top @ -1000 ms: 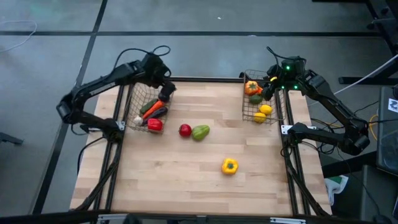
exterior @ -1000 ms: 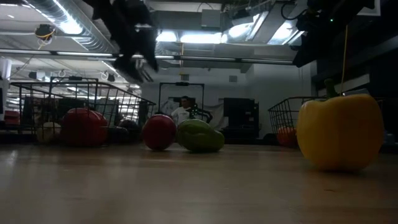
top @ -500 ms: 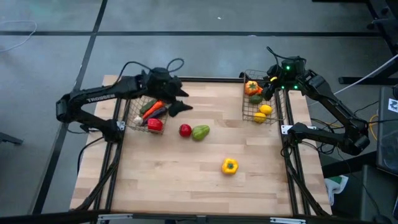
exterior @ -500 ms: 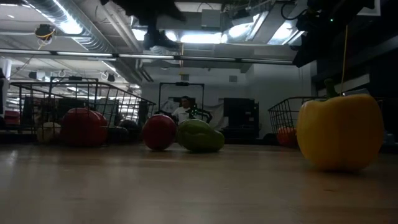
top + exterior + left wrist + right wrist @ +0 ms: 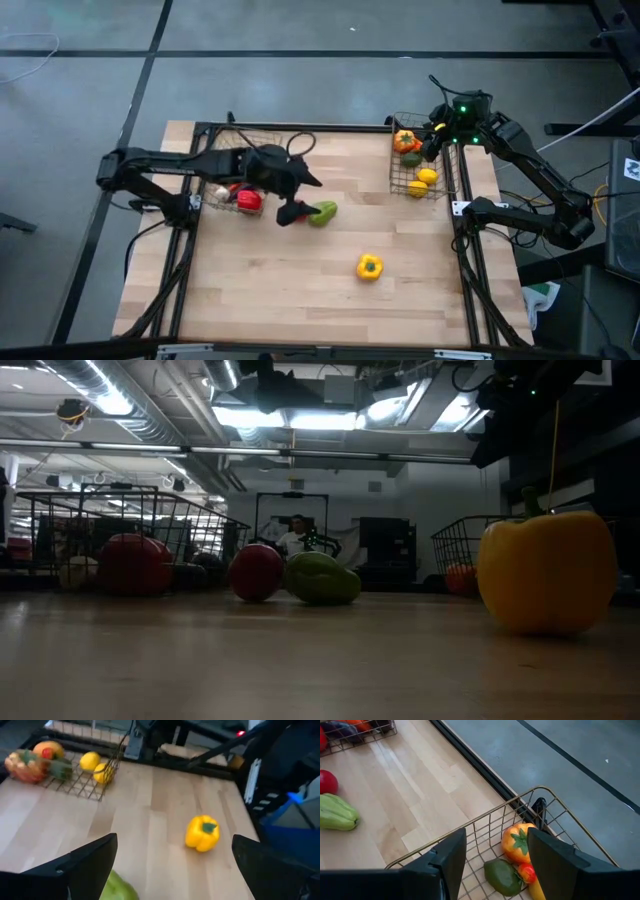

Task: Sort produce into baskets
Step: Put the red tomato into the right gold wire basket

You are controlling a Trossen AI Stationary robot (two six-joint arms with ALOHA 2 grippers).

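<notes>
My left gripper (image 5: 303,196) hovers open above the table's middle, over the green pepper (image 5: 323,212) and the red tomato (image 5: 256,572), which the high view hides under it. A yellow pepper (image 5: 369,266) lies alone nearer the front. The left basket (image 5: 222,172) holds a red pepper (image 5: 248,200). My right gripper (image 5: 497,857) stands open above the right basket (image 5: 402,178), which holds an orange pepper (image 5: 519,842), lemons (image 5: 427,177) and a green piece (image 5: 502,875). Nothing is between either gripper's fingers.
The baskets stand at the far left and far right of the wooden table (image 5: 300,290). Bare wood lies around the yellow pepper and along the near edge. A person (image 5: 295,537) sits in the room far behind the table.
My left gripper has swung from above the left basket toward the table's right and near side, rolling as it went. It now hangs over the tomato and green pepper and has stayed open. No produce has moved.
</notes>
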